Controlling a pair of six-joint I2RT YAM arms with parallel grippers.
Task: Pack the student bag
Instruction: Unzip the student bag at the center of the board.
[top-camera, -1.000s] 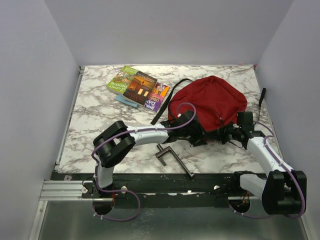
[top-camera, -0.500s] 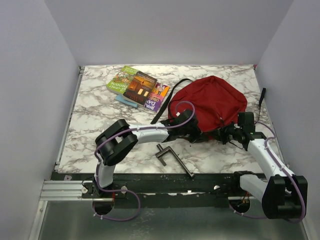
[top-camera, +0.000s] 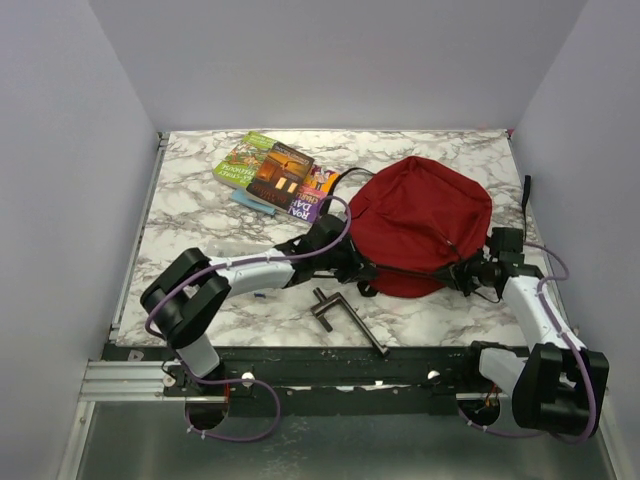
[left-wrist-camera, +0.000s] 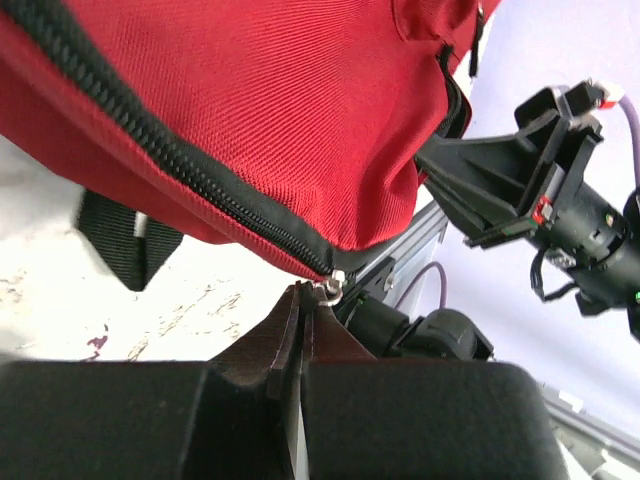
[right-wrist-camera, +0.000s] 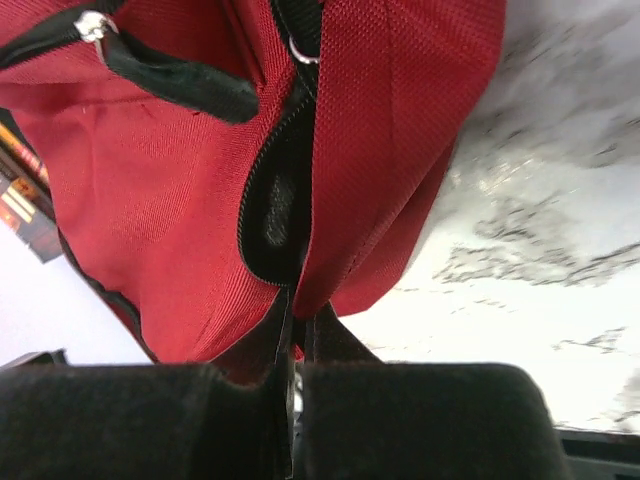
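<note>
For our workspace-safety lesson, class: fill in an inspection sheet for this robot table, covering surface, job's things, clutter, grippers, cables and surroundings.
Surface: marble-patterned table, arms bolted at its near edge.
Job's things: red backpack at centre right; stack of books far left, outside it.
Clutter: metal clamp lying near the front edge.
Grippers: left gripper shut on the zip pull; right gripper shut on the backpack's edge.
Cables: purple cables looped along both arms.
Surroundings: plain walls on three sides.
</note>
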